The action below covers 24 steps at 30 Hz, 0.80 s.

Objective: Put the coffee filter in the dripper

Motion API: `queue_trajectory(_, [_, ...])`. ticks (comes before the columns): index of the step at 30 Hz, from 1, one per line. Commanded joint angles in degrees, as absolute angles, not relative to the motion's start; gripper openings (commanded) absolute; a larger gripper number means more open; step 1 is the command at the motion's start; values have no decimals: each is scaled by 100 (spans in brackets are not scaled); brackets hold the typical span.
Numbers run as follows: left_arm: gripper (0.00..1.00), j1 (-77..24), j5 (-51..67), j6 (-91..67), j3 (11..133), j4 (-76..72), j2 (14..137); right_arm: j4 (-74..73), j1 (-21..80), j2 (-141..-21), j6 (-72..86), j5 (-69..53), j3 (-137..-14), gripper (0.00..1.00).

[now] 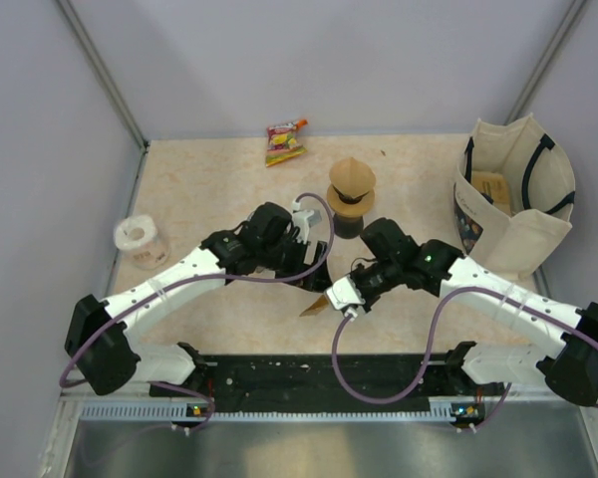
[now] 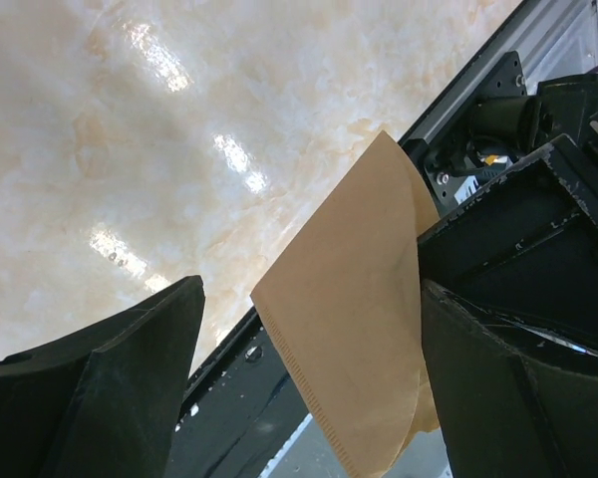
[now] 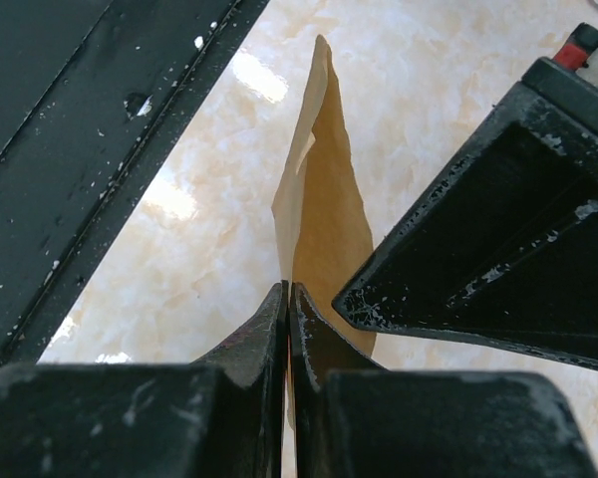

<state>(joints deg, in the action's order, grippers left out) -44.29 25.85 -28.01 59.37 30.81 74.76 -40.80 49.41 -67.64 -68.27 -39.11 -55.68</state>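
Right wrist view: right pincer (image 3: 289, 291) clamped on one edge of the filter (image 3: 324, 199), which stands upright over the table (image 1: 209, 179). Left pincer (image 2: 309, 289) is open, straddling the filter. We judge it should close gently on one wall only, to open the cone. Both arms reach inward, wrists meeting. The dripper (image 1: 351, 184) stands well behind.

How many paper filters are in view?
2: a filter pinched in the right end effector near the front; a cone-shaped filter on the dripper. More may nest beneath it.
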Motion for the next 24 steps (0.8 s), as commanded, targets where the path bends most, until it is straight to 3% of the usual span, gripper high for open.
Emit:
queue_trajectory(1, [90, -4447, 2435, -2883, 5924, 2794, 7365, -4183, 5019, -6750, -6987, -4113, -5827, 0])
queue_trajectory(9, [79, -4456, 2496, -2690, 5941, 3172, 7471, -4166, 5019, -6688, -7066, -4096, -5827, 0])
queue_trajectory(16, [78, -4570, 3102, -2479, 5889, 3129, 7558, -4184, 5027, -6776, -7049, -4008, -5924, 0])
queue_trajectory(24, [69, -4676, 2488, -2285, 6258, 3955, 7857, -4306, 5054, -6794, -7145, -3893, -6029, 0])
